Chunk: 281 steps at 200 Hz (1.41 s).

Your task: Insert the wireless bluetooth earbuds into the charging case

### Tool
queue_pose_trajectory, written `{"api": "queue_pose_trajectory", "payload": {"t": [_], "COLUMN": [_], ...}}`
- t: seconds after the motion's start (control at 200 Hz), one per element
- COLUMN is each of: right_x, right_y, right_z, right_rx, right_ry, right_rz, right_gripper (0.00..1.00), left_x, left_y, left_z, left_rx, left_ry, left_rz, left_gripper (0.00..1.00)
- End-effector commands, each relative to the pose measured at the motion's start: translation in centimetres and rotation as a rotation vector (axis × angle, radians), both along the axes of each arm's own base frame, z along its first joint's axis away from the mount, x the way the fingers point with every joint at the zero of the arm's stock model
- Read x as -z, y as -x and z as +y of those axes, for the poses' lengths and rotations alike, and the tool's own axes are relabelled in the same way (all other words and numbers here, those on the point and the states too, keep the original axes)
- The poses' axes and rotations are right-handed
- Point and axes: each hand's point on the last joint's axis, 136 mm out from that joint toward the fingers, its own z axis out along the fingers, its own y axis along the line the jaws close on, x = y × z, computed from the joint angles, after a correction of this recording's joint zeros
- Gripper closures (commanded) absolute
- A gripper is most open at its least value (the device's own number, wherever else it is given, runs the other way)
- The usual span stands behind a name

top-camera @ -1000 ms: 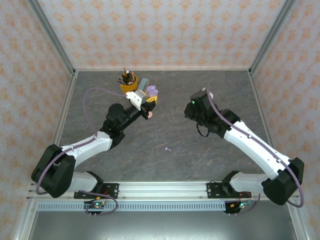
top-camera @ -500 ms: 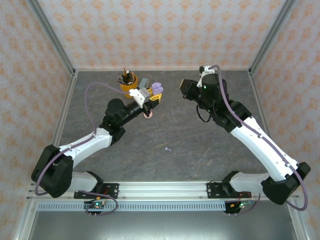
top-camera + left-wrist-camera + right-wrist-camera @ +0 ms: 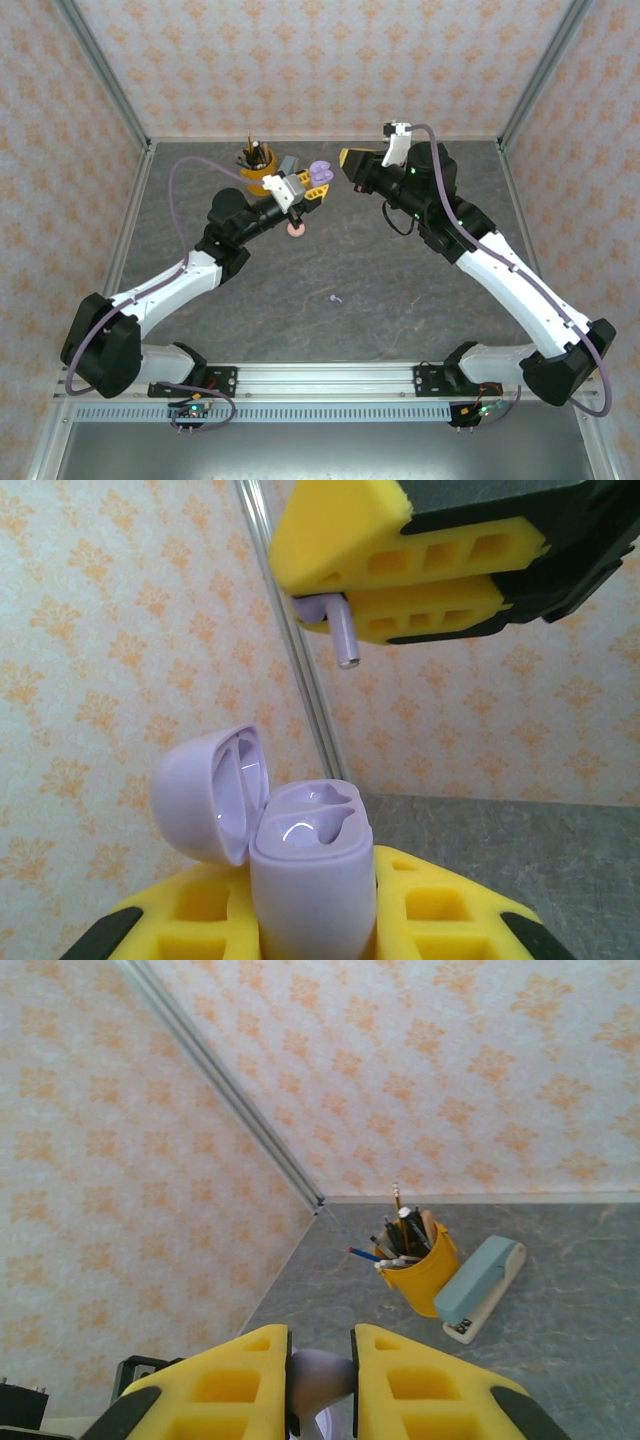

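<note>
My left gripper [image 3: 310, 186] is shut on the lilac charging case [image 3: 312, 875], held upright above the table. The case's lid [image 3: 205, 798] is swung open to the left and both sockets show bare. My right gripper [image 3: 350, 163] hovers close above and to the right of the case. It is shut on a lilac earbud [image 3: 326, 1378]. In the left wrist view the earbud's stem [image 3: 342, 633] pokes down from between the yellow fingers [image 3: 400, 605], a short way above the case. Another lilac earbud [image 3: 336, 298] lies on the table in the middle.
A yellow pencil cup [image 3: 256, 166] and a pale blue stapler [image 3: 482, 1286] stand at the back left, just behind the left gripper. A small pink round disc [image 3: 297, 229] lies on the grey table [image 3: 420, 290] under the left wrist. Patterned walls close the back and sides.
My right arm has swung back and to the left, bringing its gripper with the earbud close to the case. The left gripper has moved slightly back and right with the case.
</note>
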Motion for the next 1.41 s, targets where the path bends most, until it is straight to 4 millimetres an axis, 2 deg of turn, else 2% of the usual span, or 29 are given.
{"api": "queue_pose_trajectory", "payload": {"t": [0.0,0.225,0.836,1.401], "right_x": [-0.6,0.3,1.7,5.3], "right_y": [0.2,0.0,0.3,0.2], "right_z": [1.3,2.2,2.8,3.9], "right_rx": [-0.079,-0.114,-0.146,-0.179], "right_ry": [-0.013,-0.018,-0.032,0.084], "right_rz": [-0.062,-0.047,-0.010,0.044], "right_gripper": [0.81,0.81,0.84,0.84], "left_x": [-2.2,-2.4,-3.1,-3.5], "left_y": [0.7,0.7,0.8,0.7], "left_z": [-0.3,-0.3,-0.1,0.2], "left_rx": [0.025,0.023,0.017,0.006], "left_ry": [0.001,-0.001,0.010,0.034], "left_rz": [-0.068,-0.075,-0.081,-0.076], "left_gripper": [1.00,1.00,1.00,1.00]}}
